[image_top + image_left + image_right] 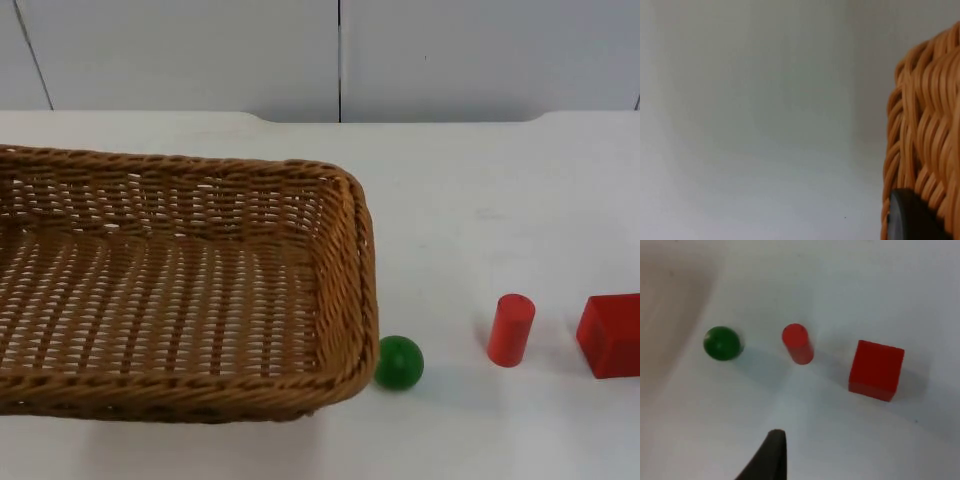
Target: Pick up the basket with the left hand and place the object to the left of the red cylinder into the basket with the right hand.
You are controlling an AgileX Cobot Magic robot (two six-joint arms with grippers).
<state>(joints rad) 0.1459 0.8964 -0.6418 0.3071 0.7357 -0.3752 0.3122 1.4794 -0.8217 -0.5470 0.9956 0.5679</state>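
The woven wicker basket [170, 290] fills the left half of the top view and hangs lifted over the table, with its shadow below its near rim. My left gripper [912, 220] is shut on the basket's rim [925, 130]. A green ball [399, 362] lies on the table right by the basket's near right corner, left of the upright red cylinder [511, 329]. My right gripper [771, 457] hovers above the table, short of the green ball [722, 343] and the red cylinder [797, 342], touching neither.
A red cube [610, 335] sits to the right of the cylinder at the picture's edge, and it is also the red cube [876, 370] in the right wrist view. The white table [470, 200] ends at the grey partition wall [340, 55].
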